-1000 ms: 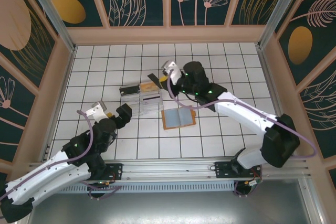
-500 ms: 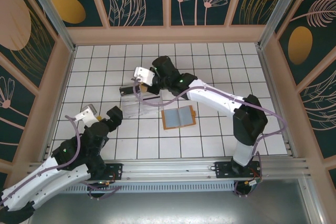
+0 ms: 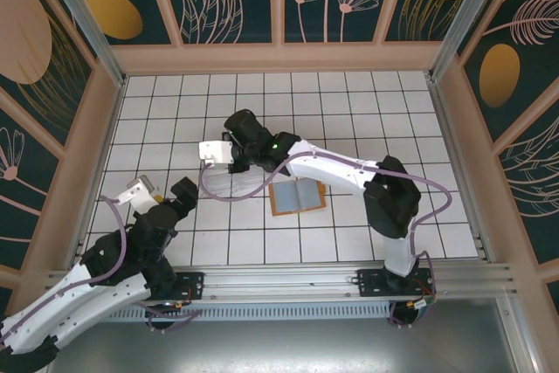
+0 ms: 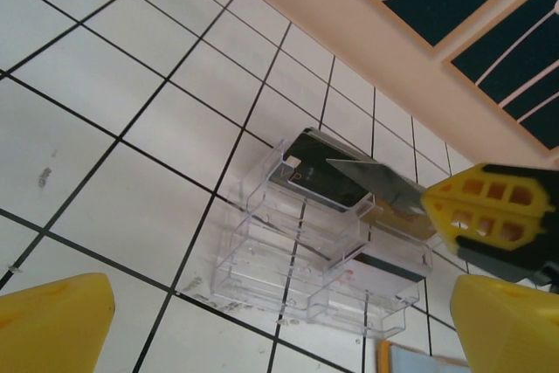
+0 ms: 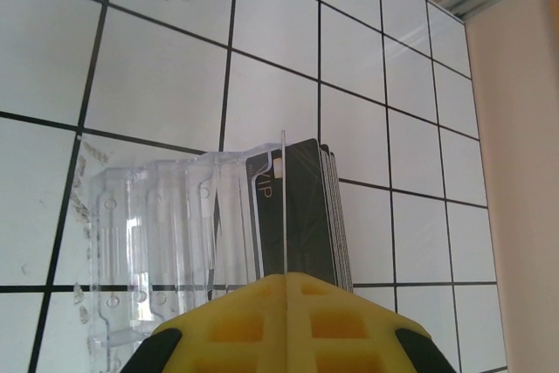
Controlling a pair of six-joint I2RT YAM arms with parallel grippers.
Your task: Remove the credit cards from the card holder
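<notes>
One credit card (image 4: 389, 188) was pinched edge-on in the closed right gripper (image 5: 286, 284), over the clear tray (image 5: 140, 242) where dark cards (image 5: 301, 216) stood slotted. The card holder (image 3: 297, 196) lay open on the tiled table (image 3: 367, 111) nearby. The left gripper (image 3: 185, 189) hung with jaws apart

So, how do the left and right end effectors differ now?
The left end effector is open and empty; the right end effector is shut on a credit card. The left one stands apart from the clear tray; the right one is over it. Both have yellow fingers.
</notes>
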